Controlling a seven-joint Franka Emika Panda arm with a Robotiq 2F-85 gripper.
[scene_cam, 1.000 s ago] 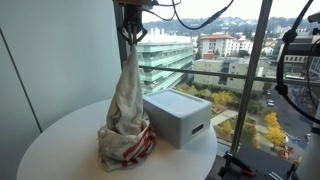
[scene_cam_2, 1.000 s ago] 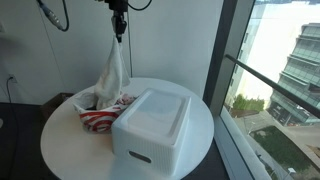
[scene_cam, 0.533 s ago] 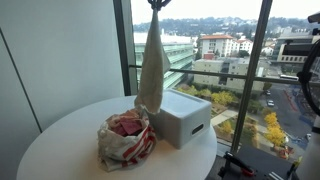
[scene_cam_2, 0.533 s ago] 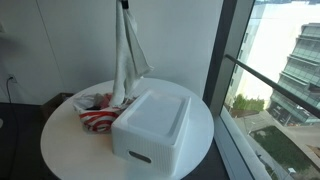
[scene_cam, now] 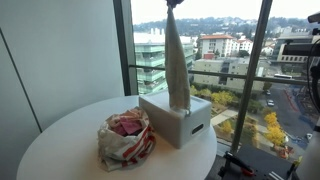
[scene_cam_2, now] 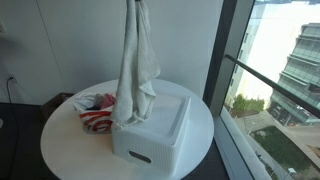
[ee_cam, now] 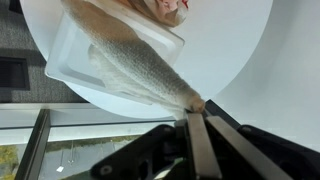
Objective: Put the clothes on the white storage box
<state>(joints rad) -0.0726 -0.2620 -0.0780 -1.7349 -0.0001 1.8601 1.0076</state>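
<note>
A beige cloth hangs in a long strip from my gripper, which is shut on its top end. The gripper itself is above the top edge in one exterior view, and its fingertips just show at the top edge in the other. The cloth's lower end hangs over the white storage box, also seen in an exterior view and in the wrist view. The cloth drapes down to the box lid. A red and white bag of clothes lies on the round white table beside the box, also visible in an exterior view.
The table stands next to a tall window with dark frames. A grey wall is behind it. A dark mount and cable show at the edge.
My gripper has carried the beige cloth up off the red and white bag and sideways, so it now hangs over the white box instead of over the bag.
</note>
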